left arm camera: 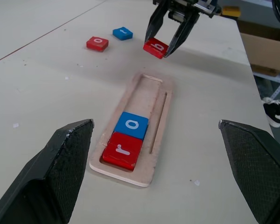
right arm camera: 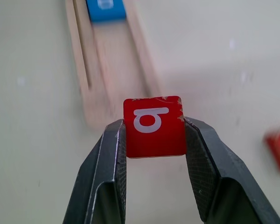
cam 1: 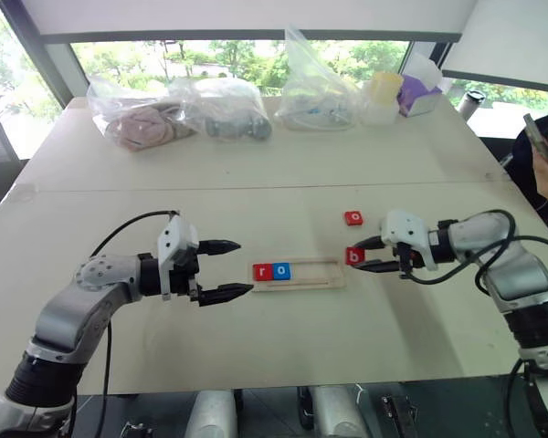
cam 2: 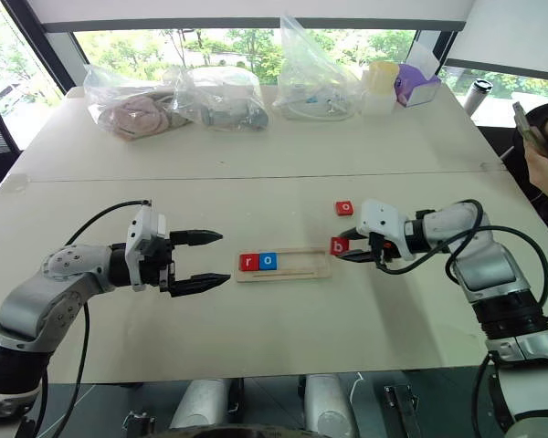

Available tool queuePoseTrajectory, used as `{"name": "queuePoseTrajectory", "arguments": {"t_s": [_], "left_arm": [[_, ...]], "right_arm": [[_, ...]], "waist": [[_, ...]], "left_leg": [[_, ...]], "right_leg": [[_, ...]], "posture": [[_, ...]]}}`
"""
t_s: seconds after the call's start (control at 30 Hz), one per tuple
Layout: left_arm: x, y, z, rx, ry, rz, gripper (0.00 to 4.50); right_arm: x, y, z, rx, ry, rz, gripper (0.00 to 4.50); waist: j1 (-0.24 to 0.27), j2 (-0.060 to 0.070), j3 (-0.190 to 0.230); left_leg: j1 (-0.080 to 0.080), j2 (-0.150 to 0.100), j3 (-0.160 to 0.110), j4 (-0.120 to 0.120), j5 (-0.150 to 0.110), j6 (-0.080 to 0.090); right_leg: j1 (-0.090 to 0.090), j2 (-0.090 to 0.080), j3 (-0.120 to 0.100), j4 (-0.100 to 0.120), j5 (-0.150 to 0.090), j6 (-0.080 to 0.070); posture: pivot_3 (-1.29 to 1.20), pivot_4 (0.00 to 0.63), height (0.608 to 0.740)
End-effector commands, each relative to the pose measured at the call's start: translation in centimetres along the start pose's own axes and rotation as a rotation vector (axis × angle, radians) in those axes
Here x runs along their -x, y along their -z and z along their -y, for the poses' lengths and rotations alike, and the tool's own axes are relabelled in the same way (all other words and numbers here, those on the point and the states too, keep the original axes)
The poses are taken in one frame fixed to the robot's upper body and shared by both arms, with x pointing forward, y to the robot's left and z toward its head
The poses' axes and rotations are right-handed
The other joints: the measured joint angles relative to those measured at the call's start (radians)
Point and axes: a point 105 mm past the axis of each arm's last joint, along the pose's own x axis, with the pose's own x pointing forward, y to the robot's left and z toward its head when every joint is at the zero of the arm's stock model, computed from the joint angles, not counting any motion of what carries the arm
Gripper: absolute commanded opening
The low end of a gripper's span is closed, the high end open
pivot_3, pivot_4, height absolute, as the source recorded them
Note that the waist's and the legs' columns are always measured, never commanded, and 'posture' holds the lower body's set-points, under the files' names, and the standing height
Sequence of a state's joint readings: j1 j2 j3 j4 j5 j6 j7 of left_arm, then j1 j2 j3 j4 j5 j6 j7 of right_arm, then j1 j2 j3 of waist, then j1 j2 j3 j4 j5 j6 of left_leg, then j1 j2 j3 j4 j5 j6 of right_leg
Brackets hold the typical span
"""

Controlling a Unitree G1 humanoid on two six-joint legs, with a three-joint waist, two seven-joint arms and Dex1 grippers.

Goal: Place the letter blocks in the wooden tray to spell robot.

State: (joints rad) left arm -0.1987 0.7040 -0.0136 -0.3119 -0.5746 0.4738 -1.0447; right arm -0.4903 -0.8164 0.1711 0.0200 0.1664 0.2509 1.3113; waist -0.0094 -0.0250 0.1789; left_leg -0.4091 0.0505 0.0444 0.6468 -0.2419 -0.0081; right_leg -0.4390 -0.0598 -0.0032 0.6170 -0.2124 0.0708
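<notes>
The wooden tray [cam 1: 312, 274] lies at the table's middle with a red "r" block [cam 1: 262, 271] and a blue "o" block [cam 1: 281, 270] side by side at its left end. My right gripper [cam 1: 358, 256] is shut on a red "b" block [right arm camera: 154, 126], held by its two sides just above the table, right of the tray's right end. A red "o" block [cam 1: 353, 218] lies on the table behind it. A blue block [left arm camera: 122, 33] rests near that one. My left gripper [cam 1: 245, 267] hangs open and holds nothing, just left of the tray.
Clear plastic bags [cam 1: 181, 111] with items, a pale container [cam 1: 381, 96] and a purple box [cam 1: 418, 95] stand along the table's far side. A person's arm with a phone [cam 1: 541, 146] is at the far right edge.
</notes>
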Motion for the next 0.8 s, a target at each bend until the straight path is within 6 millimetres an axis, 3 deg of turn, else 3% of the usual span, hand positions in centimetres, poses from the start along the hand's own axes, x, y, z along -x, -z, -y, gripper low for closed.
{"name": "queuePoseTrajectory", "arguments": {"t_s": [0.03,0.23,0.5,0.8], "left_arm": [[0.1,-0.8,-0.3,-0.046,-0.011,0.021,4.5],[0.6,-0.5,0.1,-0.048,-0.007,0.004,4.5],[0.6,-0.5,0.2,-0.047,-0.016,0.008,4.5],[0.7,-0.4,0.3,-0.043,-0.025,0.005,4.5]], "right_arm": [[-1.6,-1.5,-1.1,0.025,-0.068,0.033,1.17],[-4.1,-2.4,-1.3,0.053,-0.085,0.049,1.17],[-5.5,-2.6,-0.2,0.074,-0.067,0.05,1.17],[-6.3,-2.4,-0.5,0.078,-0.082,0.045,1.17]], "waist": [[0.001,0.0,0.0],[-0.002,0.0,0.0],[-0.002,0.0,0.0],[-0.003,0.0,0.0]], "left_leg": [[0.0,0.0,0.0,0.0,0.0,0.0],[-0.001,0.0,0.001,0.001,0.0,0.0],[0.0,0.0,0.001,0.001,0.0,0.0],[0.0,0.0,0.001,0.001,0.0,0.0]], "right_leg": [[0.0,0.0,0.0,0.0,0.0,0.0],[0.0,-0.001,0.0,0.0,0.0,0.0],[0.0,-0.001,0.0,0.0,0.0,0.0],[0.0,-0.001,0.0,0.001,0.0,0.0]], "posture": [[0.0,0.15,0.74],[0.0,0.15,0.74],[0.0,0.15,0.74],[0.0,0.15,0.74]]}}
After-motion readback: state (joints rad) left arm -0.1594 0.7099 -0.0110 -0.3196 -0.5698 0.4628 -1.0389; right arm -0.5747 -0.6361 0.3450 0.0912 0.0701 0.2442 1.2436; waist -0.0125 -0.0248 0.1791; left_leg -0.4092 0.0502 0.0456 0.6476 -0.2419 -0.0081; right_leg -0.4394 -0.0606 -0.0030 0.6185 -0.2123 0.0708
